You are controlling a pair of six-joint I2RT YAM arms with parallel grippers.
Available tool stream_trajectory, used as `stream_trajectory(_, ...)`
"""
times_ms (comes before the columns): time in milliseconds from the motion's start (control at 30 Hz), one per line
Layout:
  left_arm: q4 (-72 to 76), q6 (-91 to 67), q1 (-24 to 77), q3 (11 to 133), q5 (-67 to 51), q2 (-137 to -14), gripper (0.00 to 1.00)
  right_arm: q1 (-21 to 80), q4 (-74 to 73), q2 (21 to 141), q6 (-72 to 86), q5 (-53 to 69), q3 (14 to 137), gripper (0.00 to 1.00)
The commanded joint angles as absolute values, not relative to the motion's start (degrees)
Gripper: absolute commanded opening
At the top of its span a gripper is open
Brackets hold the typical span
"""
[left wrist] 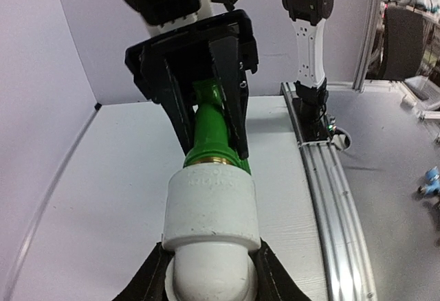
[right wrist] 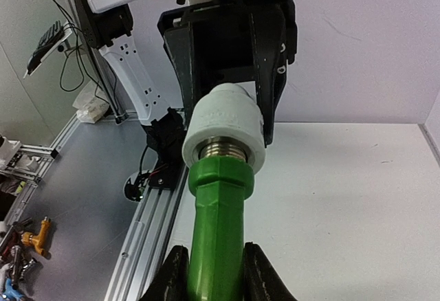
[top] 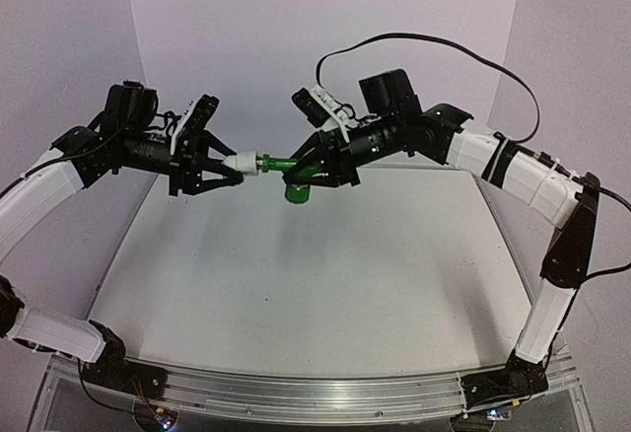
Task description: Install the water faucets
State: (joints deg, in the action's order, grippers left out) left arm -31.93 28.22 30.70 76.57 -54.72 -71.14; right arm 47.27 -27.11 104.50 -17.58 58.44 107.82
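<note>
Both arms are raised above the table and meet in mid-air. My left gripper point(top: 225, 166) is shut on the white plastic fitting point(top: 242, 163), a rounded elbow with a wide collar point(left wrist: 212, 208). My right gripper point(top: 317, 168) is shut on the green tap point(top: 281, 166), holding its stem point(right wrist: 218, 239). The tap's silvery threaded end point(right wrist: 221, 151) sits partly inside the fitting's collar point(right wrist: 223, 124); a band of thread shows between them. The tap's round lower end point(top: 297, 193) hangs below the right gripper.
The white tabletop point(top: 296, 284) lies below the held parts, walled by pale panels at the back and sides. An aluminium rail point(top: 315, 397) runs along the near edge with both arm bases. A black cable point(top: 434, 42) loops over the right arm.
</note>
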Motion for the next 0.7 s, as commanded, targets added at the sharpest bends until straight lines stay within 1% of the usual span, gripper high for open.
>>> stream_trajectory(0, -28.19, 40.95, 36.81, 72.82, -48.71, -71.4, 0.0, 51.49, -14.5, 106.41, -13.33, 68.57, 113.09, 0.0)
stream_trajectory(200, -28.62, 43.96, 38.01, 72.83, -42.52, -70.61, 0.0, 51.43, -14.55, 107.1, -9.29, 67.64, 113.38, 0.0)
stream_trajectory(267, -29.22, 44.93, 38.06, 72.81, -41.34, -70.49, 0.0, 51.43, -14.44, 106.17, -9.01, 65.48, 112.14, 0.0)
stream_trajectory(367, -29.27, 41.73, 37.98, 72.38, -41.48, -70.05, 0.0, 51.28, -14.41, 104.85, -7.25, 59.83, 109.79, 0.0)
stream_trajectory(400, -29.19, 40.35, 37.97, 71.73, -41.99, -69.7, 0.0, 51.0, -14.36, 104.05, -7.1, 57.57, 107.86, 0.0)
stream_trajectory(467, -26.18, 36.2, 37.95, 68.64, -41.79, -68.64, 0.0, 50.73, -14.24, 101.24, -7.98, 49.13, 103.94, 0.0)
stream_trajectory(600, -17.32, 23.47, 37.7, 60.69, -38.19, -65.33, 0.0, 50.67, -14.3, 95.72, -12.7, 29.96, 94.08, 0.0)
stream_trajectory(667, -13.26, 17.02, 37.4, 56.78, -35.47, -63.68, 0.0, 50.64, -14.72, 93.91, -14.75, 24.12, 89.68, 0.0)
